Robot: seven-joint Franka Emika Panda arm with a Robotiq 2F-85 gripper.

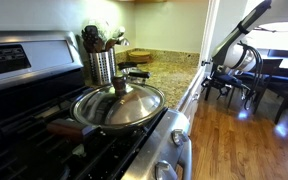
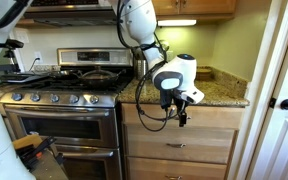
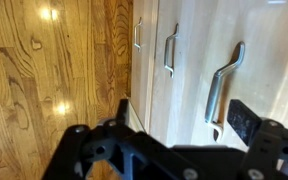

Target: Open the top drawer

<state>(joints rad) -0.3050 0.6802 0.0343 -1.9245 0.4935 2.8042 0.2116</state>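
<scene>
Wrist view: fingers spread wide, gripping nothing. Gripper sits near the curved handle of the top drawer, not touching it. In an exterior view the drawer front is flush and closed, under the granite counter, beside the stove.

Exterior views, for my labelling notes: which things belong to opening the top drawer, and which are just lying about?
For the job: top drawer, closed; its handle; gripper, jaws open.

Lying about: lidded pan; utensil holder; stove; lower drawers.
</scene>
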